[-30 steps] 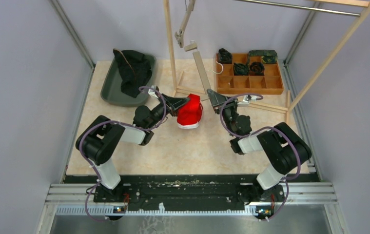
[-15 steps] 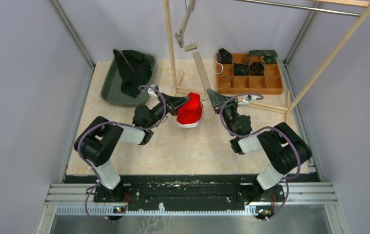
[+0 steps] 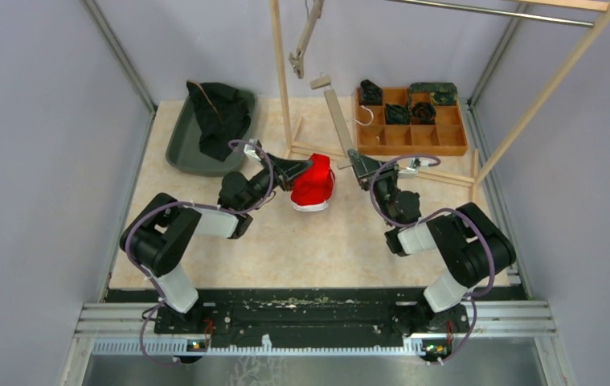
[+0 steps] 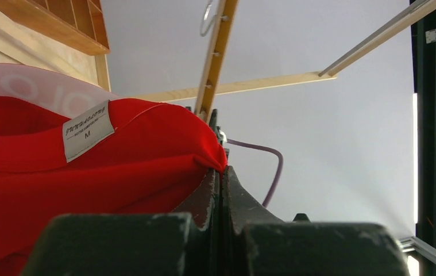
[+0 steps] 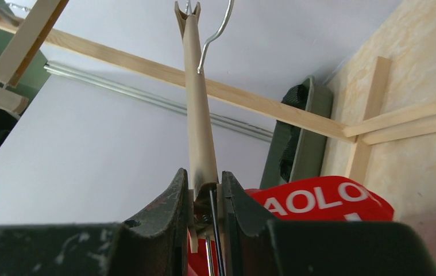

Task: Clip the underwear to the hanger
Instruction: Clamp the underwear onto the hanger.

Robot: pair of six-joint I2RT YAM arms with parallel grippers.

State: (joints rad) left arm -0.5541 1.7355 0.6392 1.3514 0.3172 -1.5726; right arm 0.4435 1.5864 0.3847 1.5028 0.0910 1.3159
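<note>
The bunched red underwear (image 3: 313, 183), white waistband nearest, sits just beside the slanting wooden hanger (image 3: 337, 117).

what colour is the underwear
Red underwear, with a white size label marked M. It shows best in the left wrist view.
</note>
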